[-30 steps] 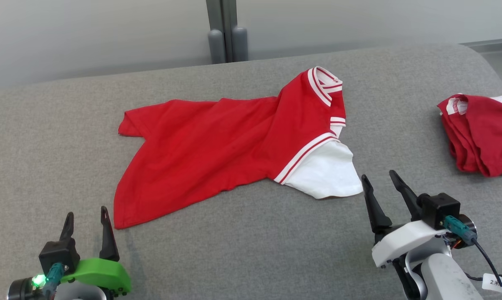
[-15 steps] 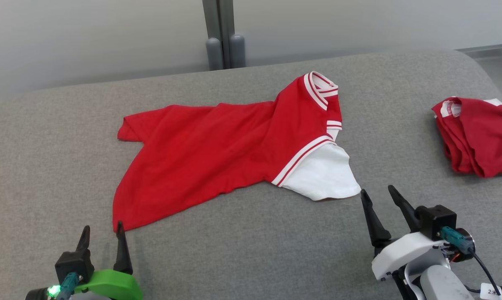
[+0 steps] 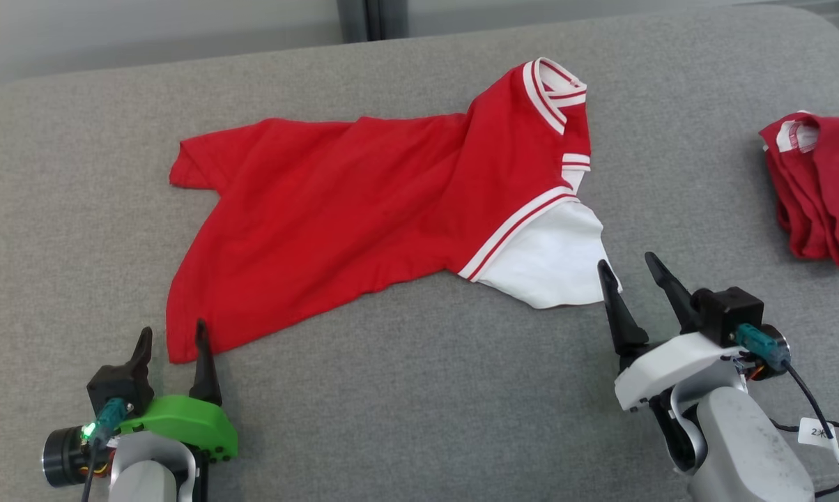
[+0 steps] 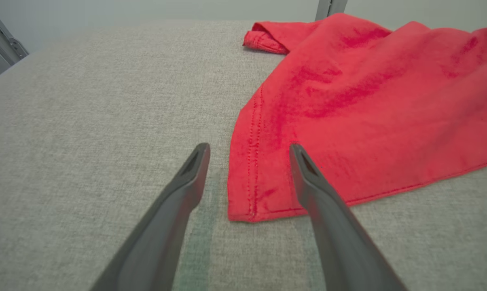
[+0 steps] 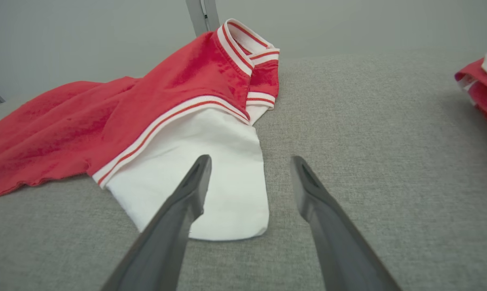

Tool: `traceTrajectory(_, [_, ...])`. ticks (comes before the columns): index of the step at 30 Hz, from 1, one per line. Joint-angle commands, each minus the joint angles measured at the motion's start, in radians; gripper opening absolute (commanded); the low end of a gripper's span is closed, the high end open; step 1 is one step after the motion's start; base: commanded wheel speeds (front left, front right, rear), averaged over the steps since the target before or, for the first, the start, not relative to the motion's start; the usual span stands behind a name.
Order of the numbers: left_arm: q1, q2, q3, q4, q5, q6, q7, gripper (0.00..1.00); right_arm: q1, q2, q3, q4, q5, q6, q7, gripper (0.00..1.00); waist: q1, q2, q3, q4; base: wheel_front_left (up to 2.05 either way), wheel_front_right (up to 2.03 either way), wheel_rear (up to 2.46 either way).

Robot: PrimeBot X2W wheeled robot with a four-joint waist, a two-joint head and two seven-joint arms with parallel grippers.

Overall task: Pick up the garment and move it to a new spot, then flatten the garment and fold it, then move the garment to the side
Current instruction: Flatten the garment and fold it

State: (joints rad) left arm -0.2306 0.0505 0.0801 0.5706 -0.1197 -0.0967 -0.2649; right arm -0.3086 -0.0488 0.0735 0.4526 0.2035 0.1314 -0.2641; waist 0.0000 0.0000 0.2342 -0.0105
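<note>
Left hand [image 3: 172,328] advanced, released, astride garment [image 3: 364,202] hem [image 4: 252,161], right hand [image 3: 626,260] released, at sleeve [image 3: 552,258] edge

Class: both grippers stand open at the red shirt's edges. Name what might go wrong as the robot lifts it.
1. The left gripper straddles only the hem corner; a shallow pinch may slip.
2. The right gripper has one finger over the white sleeve, one over bare cushion; it may catch just the sleeve's edge.
3. Another red garment lies at right; a move there might drag it.

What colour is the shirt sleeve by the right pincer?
The sleeve is white, with a red-and-white striped seam; clearest in the right wrist view.
</note>
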Motion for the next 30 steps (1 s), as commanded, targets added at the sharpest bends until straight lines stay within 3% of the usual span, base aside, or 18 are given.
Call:
traceTrajectory(1, [-0.023, 0.002, 0.005, 0.021, 0.01, -0.003, 0.001, 1.0, -0.019, -0.004, -0.005, 0.006, 0.008, -0.002, 0.0, 1.0, 0.0, 0.0, 0.053, 0.002, 0.0, 0.0, 0.0])
traceTrajectory(11, [-0.042, 0.0, -0.002, 0.118, 0.002, -0.008, 0.009, 1.0, -0.083, -0.004, -0.001, 0.14, 0.074, -0.002, 0.0, 1.0, 0.0, 0.0, 0.094, 0.005, 0.0, 0.0, 0.0])
traceTrajectory(16, [-0.031, 0.0, -0.023, 0.134, -0.002, -0.01, 0.012, 1.0, -0.094, -0.002, 0.035, 0.229, 0.051, -0.001, 0.007, 1.0, 0.0, 0.0, 0.099, 0.015, 0.0, 0.0, 0.0])
traceTrajectory(18, [-0.025, 0.0, -0.035, 0.142, -0.005, -0.011, 0.013, 1.0, -0.094, 0.001, 0.052, 0.255, 0.041, -0.001, 0.009, 0.44, 0.0, 0.0, 0.097, 0.018, 0.0, 0.0, 0.0])
traceTrajectory(19, [-0.022, -0.001, -0.043, 0.148, -0.008, -0.013, 0.013, 0.99, -0.092, 0.002, 0.059, 0.265, 0.032, -0.001, 0.009, 0.0, 0.0, 0.0, 0.094, 0.02, 0.0, 0.0, 0.0])
traceTrajectory(20, [-0.02, -0.003, -0.049, 0.153, -0.011, -0.015, 0.013, 0.75, -0.09, 0.002, 0.063, 0.271, 0.025, 0.0, 0.009, 0.0, 0.0, 0.0, 0.091, 0.021, 0.0, 0.0, 0.0])
traceTrajectory(21, [-0.016, -0.004, -0.058, 0.162, -0.015, -0.018, 0.013, 0.36, -0.084, 0.003, 0.064, 0.275, 0.023, -0.001, 0.009, 0.0, 0.0, 0.0, 0.085, 0.022, 0.0, 0.0, 0.0])
traceTrajectory(23, [-0.012, -0.004, -0.073, 0.177, -0.026, -0.023, 0.014, 0.0, -0.071, 0.001, 0.059, 0.279, 0.015, -0.001, 0.009, 0.0, 0.0, 0.0, 0.074, 0.024, 0.0, 0.0, 0.0])
traceTrajectory(30, [0.008, -0.001, -0.083, 0.172, -0.057, -0.024, 0.009, 0.0, -0.028, -0.003, 0.016, 0.216, 0.025, -0.001, 0.004, 0.0, 0.0, 0.0, 0.012, 0.023, 0.0, 0.0, 0.0])
